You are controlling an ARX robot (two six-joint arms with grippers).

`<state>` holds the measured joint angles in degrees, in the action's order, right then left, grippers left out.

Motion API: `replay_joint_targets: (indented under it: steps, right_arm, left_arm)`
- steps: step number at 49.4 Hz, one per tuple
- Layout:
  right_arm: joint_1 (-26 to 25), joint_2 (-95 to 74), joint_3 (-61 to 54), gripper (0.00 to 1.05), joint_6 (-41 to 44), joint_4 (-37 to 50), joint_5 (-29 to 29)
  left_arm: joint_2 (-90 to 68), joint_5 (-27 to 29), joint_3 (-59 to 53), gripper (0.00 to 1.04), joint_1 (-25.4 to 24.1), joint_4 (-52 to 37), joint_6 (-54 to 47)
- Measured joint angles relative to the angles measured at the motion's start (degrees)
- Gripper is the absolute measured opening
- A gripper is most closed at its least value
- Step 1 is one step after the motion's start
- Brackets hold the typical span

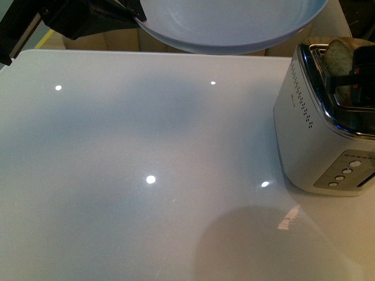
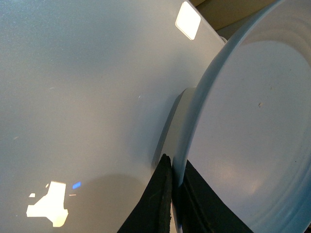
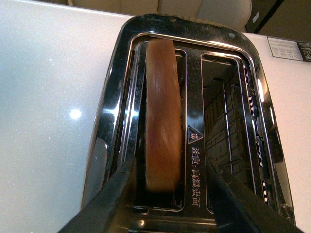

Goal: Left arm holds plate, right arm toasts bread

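The pale blue-grey plate (image 1: pixel 234 23) hangs in the air over the table's far edge, held by its rim. My left gripper (image 1: pixel 137 17) is shut on that rim; in the left wrist view the black fingers (image 2: pixel 158 204) pinch the plate (image 2: pixel 252 126) edge. The bread (image 3: pixel 163 111) stands on edge in one slot of the toaster (image 3: pixel 194 34), its top poking out, slightly blurred. My right gripper (image 3: pixel 170 174) is open just above it, one finger on each side and neither touching the slice. In the front view the bread (image 1: pixel 338 55) shows above the toaster (image 1: pixel 316 134), beside my right gripper (image 1: pixel 363 76).
The toaster's second slot (image 3: pixel 228 121) holds only its wire rack. Round buttons (image 1: pixel 345 170) line the toaster's near end. The glossy white table (image 1: pixel 146 175) spreads left of the toaster. Padded chairs (image 1: pixel 105 41) stand beyond the far edge.
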<state>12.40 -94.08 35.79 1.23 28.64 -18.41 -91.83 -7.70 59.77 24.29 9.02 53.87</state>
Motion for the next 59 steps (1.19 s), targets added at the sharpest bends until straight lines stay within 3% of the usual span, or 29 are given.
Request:
replay_joint_targets:
  steps: [12,18,24,26,29,31,47,49,59]
  right_arm:
    - [-0.07,7.10,-3.63,0.74,2.34,1.53,-1.51]
    - [0.22,19.28,-7.08,0.97,3.52,-2.56,-0.42]
    - [0.22,34.84,-10.88,0.96,4.55,-10.73,-0.42]
    - [-0.44,38.38,-12.90,0.92,3.82,-8.37,2.01]
    - [-2.03,41.33,-17.88,0.79,1.25,3.56,7.82]
    - [-2.84,42.60,-20.20,0.70,0.59,6.73,9.20]
    - [-7.26,52.63,-28.63,0.10,-0.52,5.05,13.55]
    - [-9.55,54.34,-29.42,0.01,-0.46,4.13,17.18]
    - [-12.17,59.60,-31.58,0.02,-0.70,1.09,18.27]
  left_arm:
    - [0.00,0.00,0.00,0.03,0.00,0.00,0.00]
    - [0.00,0.00,0.00,0.03,0.00,0.00,0.00]
    - [0.00,0.00,0.00,0.03,0.00,0.00,0.00]
    - [0.00,0.02,0.00,0.03,0.00,0.00,0.00]
    - [0.02,-0.02,0.00,0.03,0.00,0.00,0.00]
    - [0.02,-0.04,0.00,0.03,0.04,0.00,0.00]
    - [0.04,0.00,0.00,0.03,0.02,0.00,0.02]
    - [0.04,-0.02,0.00,0.03,0.02,0.00,0.02]
    - [0.04,0.00,0.00,0.03,0.02,0.00,0.02]
